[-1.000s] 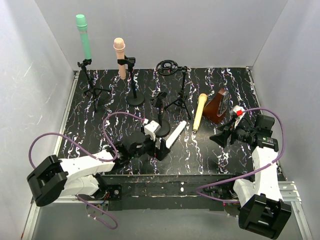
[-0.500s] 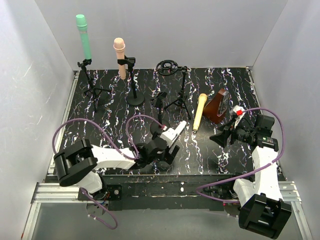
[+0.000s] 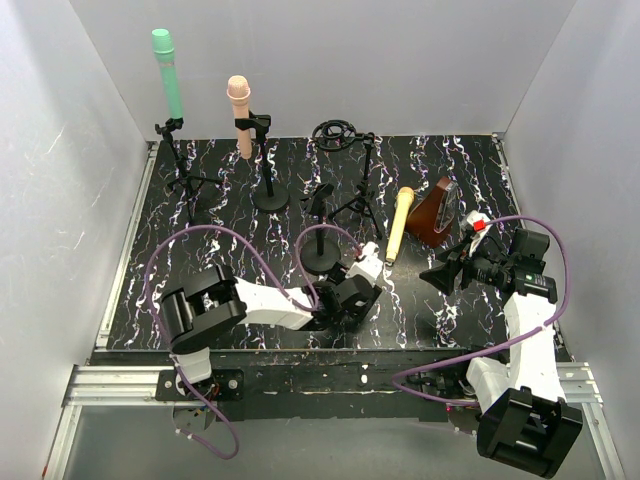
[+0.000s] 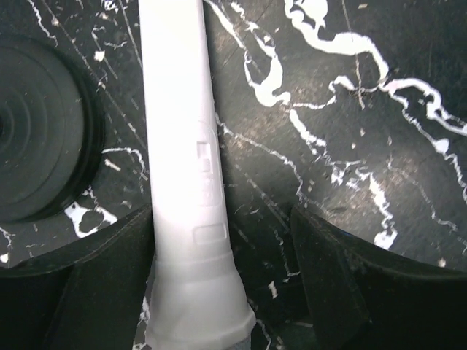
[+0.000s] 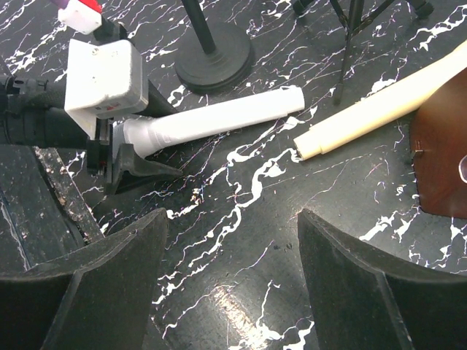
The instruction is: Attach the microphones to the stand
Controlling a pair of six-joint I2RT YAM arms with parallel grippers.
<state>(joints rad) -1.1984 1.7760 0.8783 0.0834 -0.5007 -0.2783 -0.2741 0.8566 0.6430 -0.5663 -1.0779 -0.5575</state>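
Observation:
The white microphone point(image 5: 219, 115) lies flat on the black marbled table point(image 3: 220, 230). My left gripper point(image 4: 222, 215) is open and straddles the microphone's head end point(image 4: 191, 240); the left finger touches it and the right finger stands apart. In the top view my left wrist point(image 3: 352, 292) hides most of it. The yellow microphone point(image 3: 399, 225) lies loose beside it. The mint green microphone point(image 3: 168, 85) and the peach-pink one point(image 3: 240, 115) stand clipped in stands at the back left. My right gripper point(image 3: 440, 278) is open and empty, to the right of both loose microphones.
A round-base stand point(image 3: 320, 255) with an empty clip stands just behind the white microphone. A tripod stand point(image 3: 360, 200) with a ring mount is behind it. A brown wedge point(image 3: 435, 212) sits right of the yellow microphone. White walls enclose the table.
My left arm has swung right along the front of the table and its open jaws now sit around the white microphone. The right arm has not moved.

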